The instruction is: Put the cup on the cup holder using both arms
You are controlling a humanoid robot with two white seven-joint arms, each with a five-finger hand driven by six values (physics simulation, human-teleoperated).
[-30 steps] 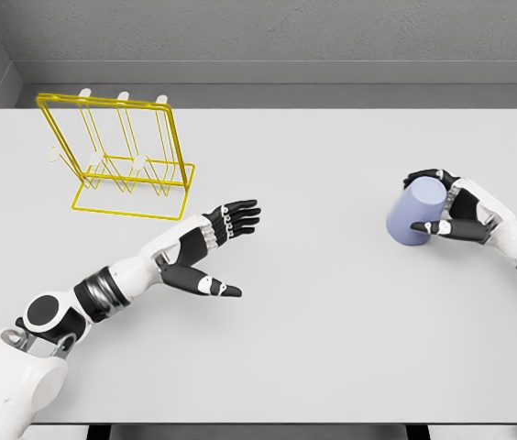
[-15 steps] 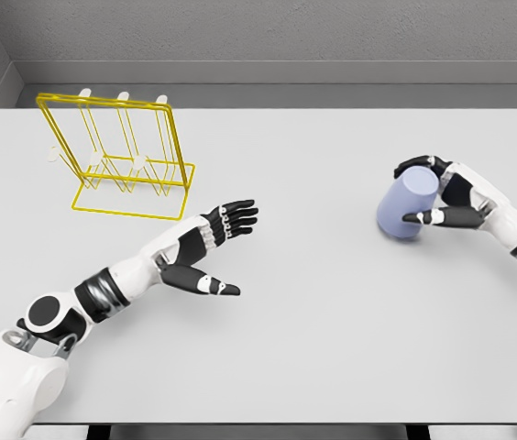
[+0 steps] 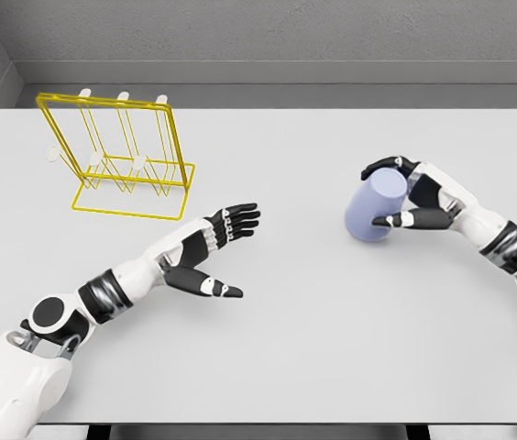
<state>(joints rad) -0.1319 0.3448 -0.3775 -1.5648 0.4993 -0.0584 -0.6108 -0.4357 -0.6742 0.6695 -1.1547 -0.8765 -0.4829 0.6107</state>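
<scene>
A pale blue cup point(image 3: 374, 208) is tilted over the white table, right of the middle, with my right hand point(image 3: 403, 194) shut on it from the right side. The thumb lies across its front and the fingers curl around its far side. The yellow wire cup holder point(image 3: 123, 156) with white-tipped pegs stands at the back left. My left hand point(image 3: 225, 250) hovers left of the middle, open, fingers stretched toward the right and thumb spread, holding nothing. It is below and to the right of the holder's base.
The white table point(image 3: 295, 348) fills the view and ends at a grey wall point(image 3: 258, 37) behind. The table's front edge runs along the bottom of the view.
My right hand has carried the cup leftward toward the table's middle, and the cup tilts more. The left hand has barely shifted.
</scene>
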